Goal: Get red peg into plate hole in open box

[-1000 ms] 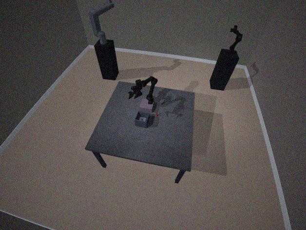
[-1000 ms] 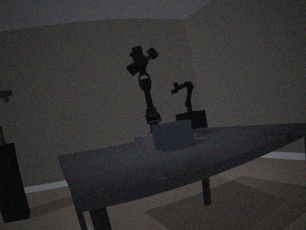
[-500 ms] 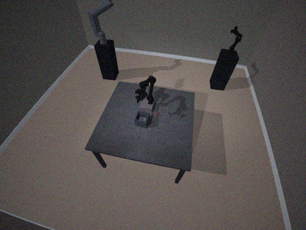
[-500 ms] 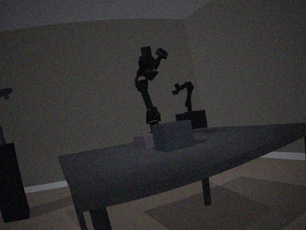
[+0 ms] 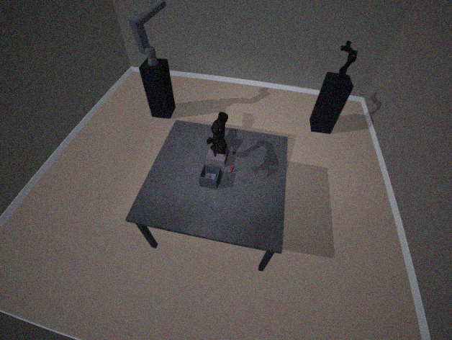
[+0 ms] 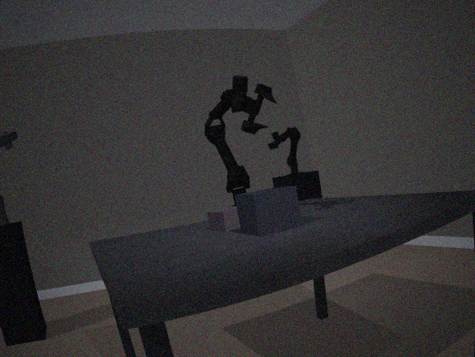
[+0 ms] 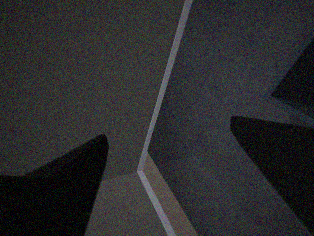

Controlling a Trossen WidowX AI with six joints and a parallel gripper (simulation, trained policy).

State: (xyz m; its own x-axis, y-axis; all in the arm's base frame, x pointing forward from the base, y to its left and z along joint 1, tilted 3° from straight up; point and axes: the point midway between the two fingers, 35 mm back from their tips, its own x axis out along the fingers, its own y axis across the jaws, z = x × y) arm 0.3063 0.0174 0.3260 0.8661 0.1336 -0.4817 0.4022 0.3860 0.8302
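On the dark table (image 5: 189,215) (image 6: 184,265), the red peg (image 5: 231,168) is being seen just beside the open box (image 5: 205,182) (image 6: 268,211), outside its walls. A pinkish block (image 5: 216,158) (image 6: 231,218) is being seen next to the box, by the arm's foot. High above the table, the gripper (image 5: 211,148) (image 6: 271,114) (image 7: 168,131) is being held almost fully open, with nothing being gripped between its fingers.

hand (image 5: 211,148) (image 6: 271,114) (image 7: 168,131): swung rightward in exterior view | arm shadow (image 5: 269,155): shifted across tabletop
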